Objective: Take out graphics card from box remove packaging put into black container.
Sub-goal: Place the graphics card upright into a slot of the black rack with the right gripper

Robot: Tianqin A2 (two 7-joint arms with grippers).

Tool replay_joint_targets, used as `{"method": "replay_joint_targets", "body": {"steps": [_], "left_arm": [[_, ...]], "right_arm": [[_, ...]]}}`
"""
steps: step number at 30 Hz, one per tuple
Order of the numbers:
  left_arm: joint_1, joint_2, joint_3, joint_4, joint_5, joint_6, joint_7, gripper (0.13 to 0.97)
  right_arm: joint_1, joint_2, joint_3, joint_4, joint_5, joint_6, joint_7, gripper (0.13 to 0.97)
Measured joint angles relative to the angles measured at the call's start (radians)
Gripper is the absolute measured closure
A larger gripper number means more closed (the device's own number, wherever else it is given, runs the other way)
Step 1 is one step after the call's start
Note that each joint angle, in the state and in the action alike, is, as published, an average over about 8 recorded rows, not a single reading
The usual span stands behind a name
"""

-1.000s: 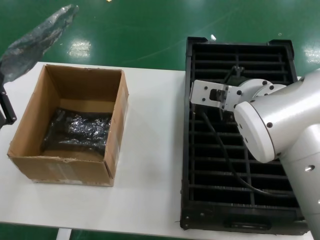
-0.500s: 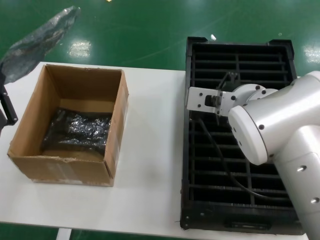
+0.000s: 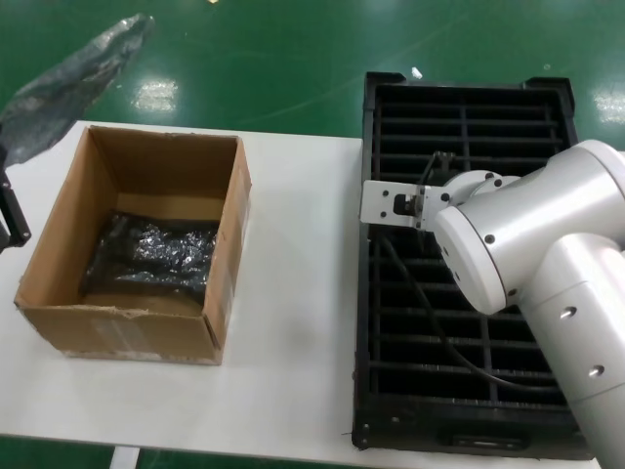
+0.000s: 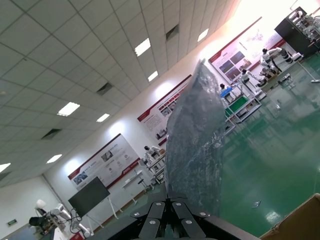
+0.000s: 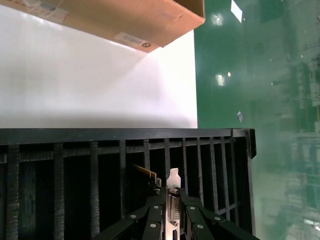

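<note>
My left gripper (image 4: 167,197) is raised off the table's left edge, shut on the packaging (image 4: 195,145), a limp grey-blue bag standing up from its jaws; the same packaging (image 3: 73,83) shows at the top left of the head view. The brown box (image 3: 229,244) stands open on the white table with a shiny dark crinkly bundle (image 3: 151,254) on its floor. My right gripper (image 5: 172,197) hangs over the black container (image 5: 100,135), shut on the graphics card (image 5: 173,182) by its silver port bracket, just above the slots. In the head view the right arm (image 3: 518,244) partly hides that gripper.
The white table (image 3: 293,293) has a bare strip between the box and the black container (image 3: 366,322). Green floor (image 3: 273,59) lies beyond the table's far edge. The container reaches close to the table's front and right edges.
My right arm has come down a little over the black container, carrying the card with it. The left gripper with the bag and the box have stayed put.
</note>
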Motion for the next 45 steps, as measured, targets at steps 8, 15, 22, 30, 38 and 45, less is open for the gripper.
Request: {"method": "replay_joint_targets", "body": {"steps": [8, 15, 22, 30, 38, 45], "left_arm": [[-0.002, -0.002, 0.002, 0.007, -0.001, 0.001, -0.001, 0.957], [0.0, -0.007, 0.013, 0.008, 0.001, -0.006, -0.026, 0.957], [0.004, -0.007, 0.023, 0.003, 0.002, -0.01, -0.043, 0.957], [0.009, -0.001, 0.027, -0.011, -0.003, -0.002, -0.049, 0.957], [0.022, -0.014, 0.047, -0.029, -0.025, 0.003, -0.124, 0.957], [0.067, -0.105, 0.183, -0.084, -0.169, -0.075, -0.364, 0.957]], "right_arm": [[0.004, 0.001, -0.001, -0.021, 0.009, 0.009, 0.0, 0.921], [0.004, 0.003, -0.002, -0.025, 0.015, 0.01, 0.0, 0.903], [-0.003, 0.005, 0.002, -0.02, 0.016, 0.01, 0.002, 0.86], [-0.009, 0.006, 0.015, -0.004, 0.004, 0.021, 0.013, 0.784], [-0.01, 0.002, 0.038, 0.028, -0.043, 0.051, 0.046, 0.658], [-0.028, -0.001, 0.09, 0.089, -0.136, 0.119, 0.123, 0.511]]}}
